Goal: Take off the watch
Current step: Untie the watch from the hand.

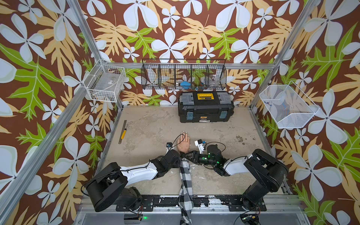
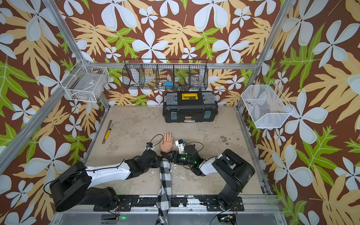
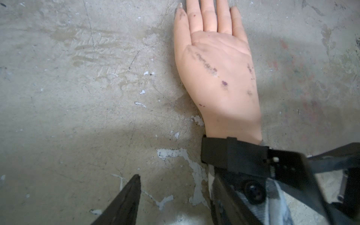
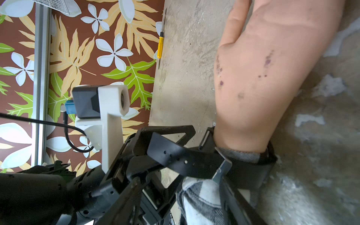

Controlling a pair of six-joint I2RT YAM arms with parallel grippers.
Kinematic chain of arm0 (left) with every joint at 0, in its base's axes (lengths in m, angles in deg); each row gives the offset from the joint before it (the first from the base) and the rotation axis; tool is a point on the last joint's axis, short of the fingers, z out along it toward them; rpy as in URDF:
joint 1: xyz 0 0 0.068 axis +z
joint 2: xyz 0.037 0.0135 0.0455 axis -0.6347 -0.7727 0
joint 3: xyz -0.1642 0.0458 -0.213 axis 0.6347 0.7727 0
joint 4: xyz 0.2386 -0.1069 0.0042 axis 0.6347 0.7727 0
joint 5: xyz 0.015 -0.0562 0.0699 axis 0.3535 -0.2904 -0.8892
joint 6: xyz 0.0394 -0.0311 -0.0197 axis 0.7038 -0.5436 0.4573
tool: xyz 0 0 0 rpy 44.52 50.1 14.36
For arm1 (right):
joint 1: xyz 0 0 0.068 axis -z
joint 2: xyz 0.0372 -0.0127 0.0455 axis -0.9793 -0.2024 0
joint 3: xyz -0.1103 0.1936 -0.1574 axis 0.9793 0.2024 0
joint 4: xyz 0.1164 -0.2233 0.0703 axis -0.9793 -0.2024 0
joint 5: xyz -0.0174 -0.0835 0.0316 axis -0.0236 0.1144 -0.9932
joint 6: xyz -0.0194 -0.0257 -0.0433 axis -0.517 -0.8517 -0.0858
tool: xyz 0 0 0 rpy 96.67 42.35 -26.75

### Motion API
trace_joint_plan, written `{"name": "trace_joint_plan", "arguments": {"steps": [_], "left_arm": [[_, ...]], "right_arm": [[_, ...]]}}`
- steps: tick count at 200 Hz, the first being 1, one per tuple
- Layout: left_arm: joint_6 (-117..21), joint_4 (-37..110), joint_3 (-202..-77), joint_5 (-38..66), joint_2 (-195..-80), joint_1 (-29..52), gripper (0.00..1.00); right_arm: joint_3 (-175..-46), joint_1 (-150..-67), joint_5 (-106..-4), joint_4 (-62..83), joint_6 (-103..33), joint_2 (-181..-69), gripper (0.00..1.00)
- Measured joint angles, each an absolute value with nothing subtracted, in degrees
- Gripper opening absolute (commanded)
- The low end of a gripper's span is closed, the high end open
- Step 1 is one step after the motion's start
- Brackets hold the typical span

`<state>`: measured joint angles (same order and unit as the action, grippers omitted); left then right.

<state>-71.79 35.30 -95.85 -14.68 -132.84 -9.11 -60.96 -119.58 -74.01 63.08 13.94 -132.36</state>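
Black strap (image 4: 175,153) looks mid-unbuckle to me. The watch (image 3: 233,153) wraps the mannequin hand (image 3: 214,68) at its six o'clock end, tail poking free. Left jaws gape at nine o'clock. Right jaws at three, can't tell if they're pinching anything. Next up: tug the tail back through the buckle (image 4: 222,169).

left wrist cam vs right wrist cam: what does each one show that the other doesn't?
Left wrist only: the four outstretched fingers of the mannequin hand.

Right wrist only: the strap's silvery buckle in plain sight, the left arm's camera on its white mount, the yellow-handled tool and the flowered wall.

Both: the hand's palm, the watch with its black strap around the wrist, the checked sleeve and the grey table.
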Motion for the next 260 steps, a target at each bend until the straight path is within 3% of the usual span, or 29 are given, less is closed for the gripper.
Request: {"name": "trace_joint_plan", "arguments": {"steps": [80,144,260], "left_arm": [[-72.77,34.01,-95.44,-14.02,-133.47,-9.07,0.61],[-72.79,33.84,-95.09,-13.43,-133.47,-9.07,0.61],[-72.57,33.92,-95.24,-13.45,-133.84,-9.07,0.61]], "right_arm": [[-62.53,-119.58,-75.73,67.78,17.37,-132.62,0.60],[-58.53,-117.70,-73.37,63.71,16.54,-128.82,0.69],[-59.08,-117.59,-74.09,68.61,19.23,-135.86,0.62]]}}
